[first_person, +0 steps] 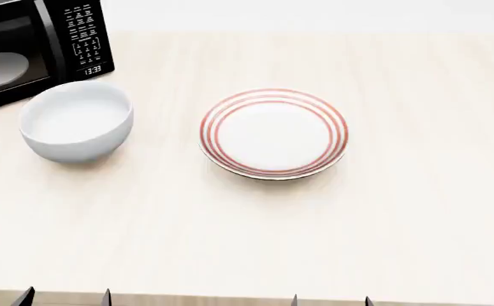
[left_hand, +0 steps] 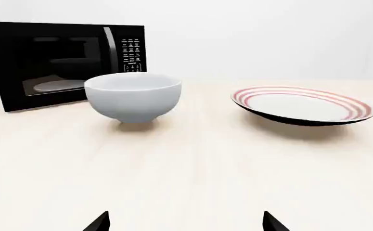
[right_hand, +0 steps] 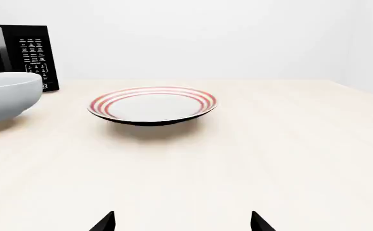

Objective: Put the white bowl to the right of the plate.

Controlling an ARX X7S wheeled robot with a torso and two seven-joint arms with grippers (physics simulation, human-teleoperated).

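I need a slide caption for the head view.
White bowl left of red-ringed plate, beside the microwave.

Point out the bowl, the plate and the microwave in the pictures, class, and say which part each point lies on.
bowl (first_person: 75, 121), head view, on its inner floor.
plate (first_person: 274, 132), head view, on its plain white centre.
microwave (left_hand: 64, 62), left wrist view, on its dark door window.
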